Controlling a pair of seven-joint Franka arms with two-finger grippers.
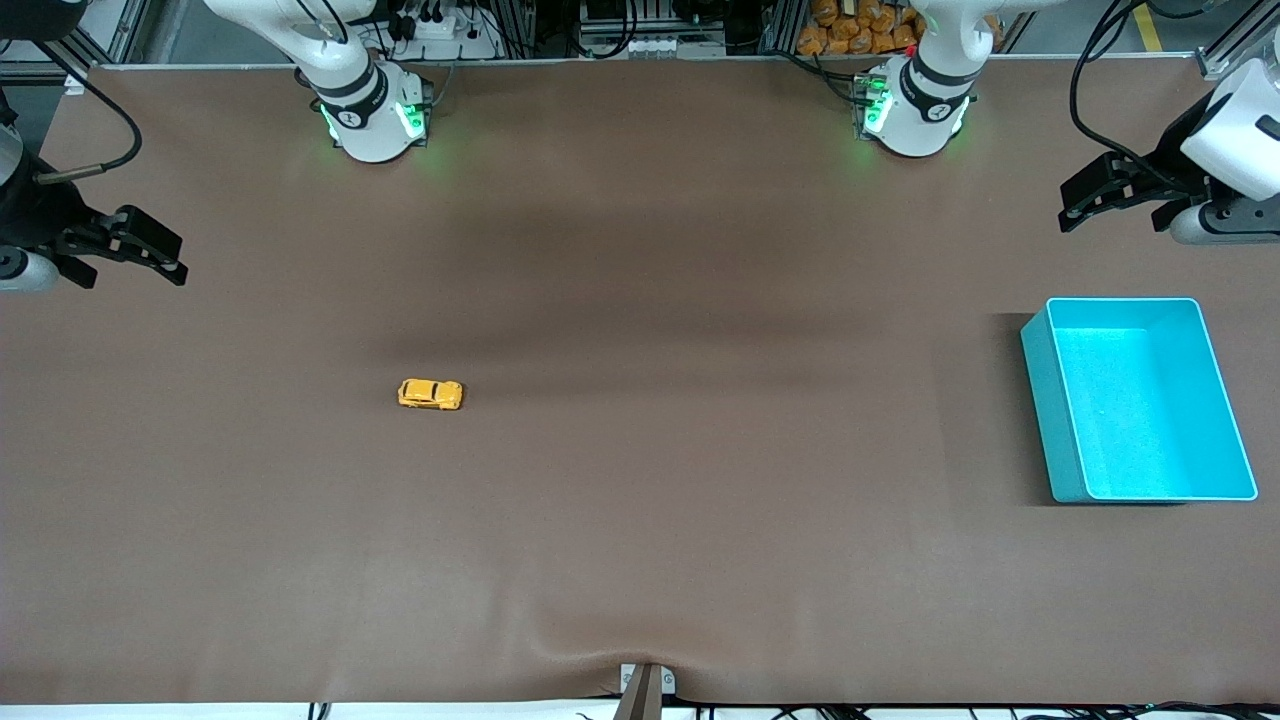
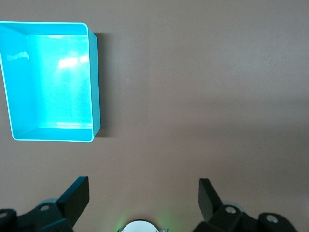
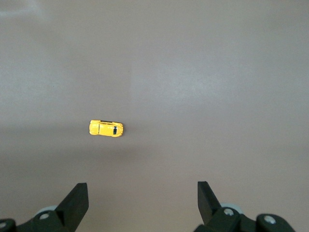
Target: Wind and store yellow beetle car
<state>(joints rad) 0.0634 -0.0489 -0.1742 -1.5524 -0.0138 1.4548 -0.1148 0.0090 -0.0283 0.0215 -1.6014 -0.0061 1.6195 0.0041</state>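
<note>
Turquoise bin (image 1: 1132, 410) and yellow beetle car (image 1: 431, 394) on a brown table (image 1: 640, 560), both grippers spread and empty: we judge nothing begun.

Going from the right arm's end: we see the right gripper (image 1: 128, 250) raised over that edge, fingers released; the car alone on its wheels, well apart from everything; the empty bin near the left arm's edge; the left gripper (image 1: 1110, 190) waiting there, released. Next, we think, the right gripper must descend and pinch the car's narrow body.
</note>
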